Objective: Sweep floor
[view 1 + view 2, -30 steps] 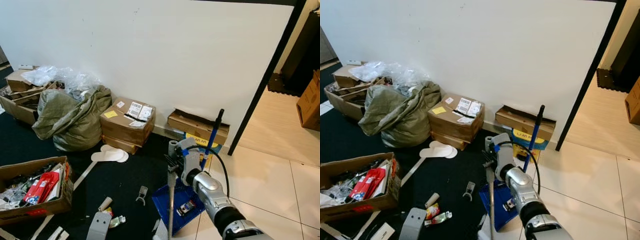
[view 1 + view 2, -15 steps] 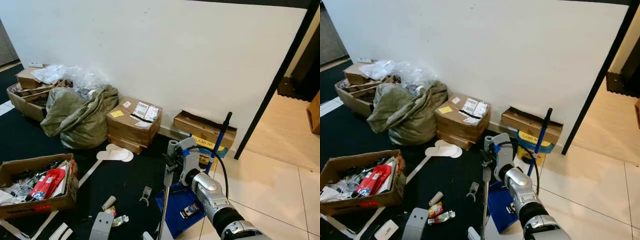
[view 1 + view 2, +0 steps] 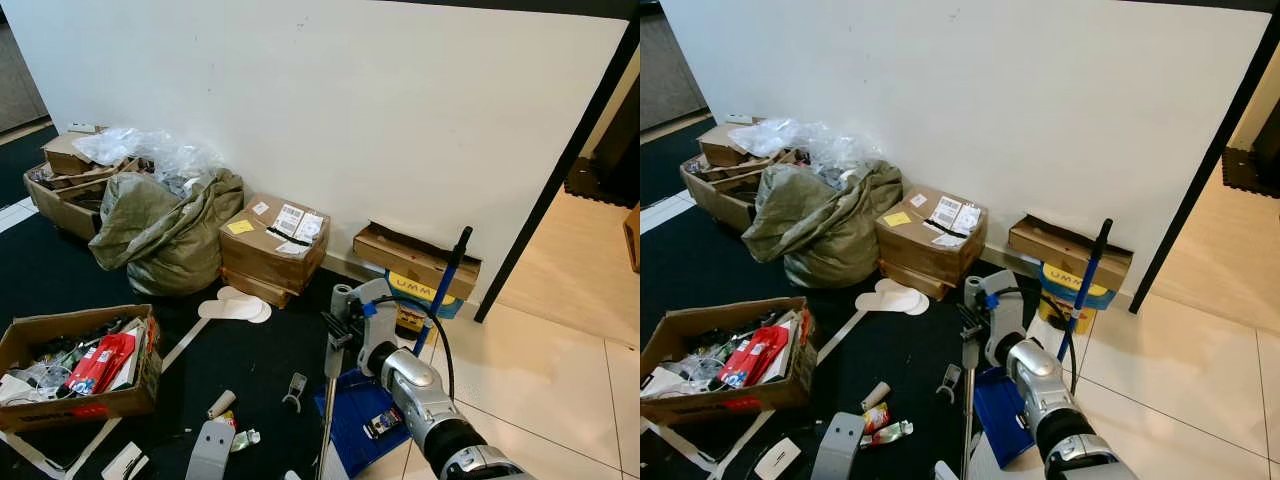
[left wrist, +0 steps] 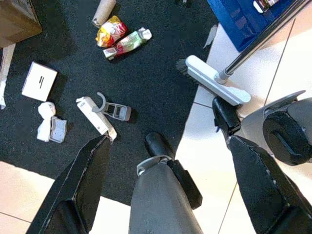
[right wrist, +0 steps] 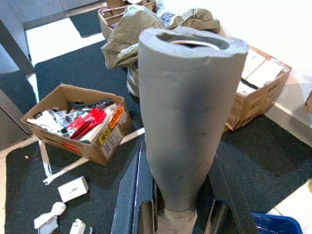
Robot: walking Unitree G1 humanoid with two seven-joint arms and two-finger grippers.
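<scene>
Broom (image 3: 328, 420) stands nearly upright at the border between the black carpet (image 3: 250, 350) and the white tile floor (image 3: 560, 370); its grey foam grip (image 5: 187, 122) is clamped between the two black fingers of the right hand (image 3: 345, 325), which is closed around the top of the silver pole; the white broom head (image 4: 214, 87) with its dark bristles rests on the tile right at the carpet's edge (seen from the left wrist camera). Just beside the pole lies a blue dustpan (image 3: 362, 415) holding a small piece of litter, with its blue handle (image 3: 442, 285) rising toward the wall. The left hand (image 4: 168, 185) hangs well above the carpet's edge, its fingers (image 4: 87, 180) spread wide apart and holding nothing. Litter lies scattered on the carpet: a cardboard tube (image 3: 221, 404), a red-and-yellow wrapper (image 4: 110, 31), a small white box (image 4: 40, 81) and a grey plastic hook (image 3: 295, 388). Farther back, against the white wall, sit a green sack (image 3: 165, 235), a taped cardboard box (image 3: 272, 240) and a flat open carton (image 3: 415, 260); an open box of clutter (image 3: 80, 365) sits near the carpet's left side; a pair of white slippers (image 3: 235, 307) lies before the taped box.
</scene>
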